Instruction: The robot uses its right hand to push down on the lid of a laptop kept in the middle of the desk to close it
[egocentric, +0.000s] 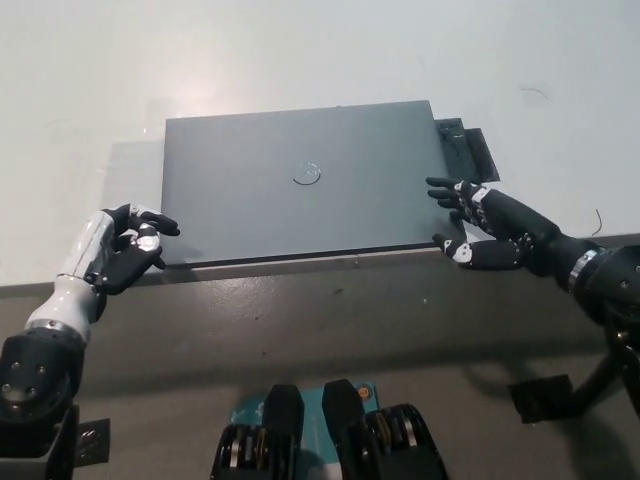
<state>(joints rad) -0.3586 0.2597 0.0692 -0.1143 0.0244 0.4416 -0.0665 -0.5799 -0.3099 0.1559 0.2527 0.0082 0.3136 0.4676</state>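
Grey and flat, the lid (300, 195) of the laptop (195, 255) lies fully down on its base, with a round logo (307, 175) facing up at its middle. The laptop sits in the middle of the desk (300, 60), its front edge close to the desk's near edge. The closing looks done, as I judge it: no gap shows between lid and base along the front.

Just beside the lid's right front corner is the right hand (478, 232), black, with its fingers (445, 186) spread apart and holding nothing. The upper fingertips reach toward the lid's right edge, but I cannot tell if they touch it. Beyond these fingertips, against the laptop's far right corner, lies a small dark flat object (468, 150).

The left hand (125, 250), white, rests at the laptop's left front corner, fingers curled loosely, grasping nothing that I can see.

The next move, in my opinion, asks only for drawing the right hand away from the lid without dragging the laptop sideways.
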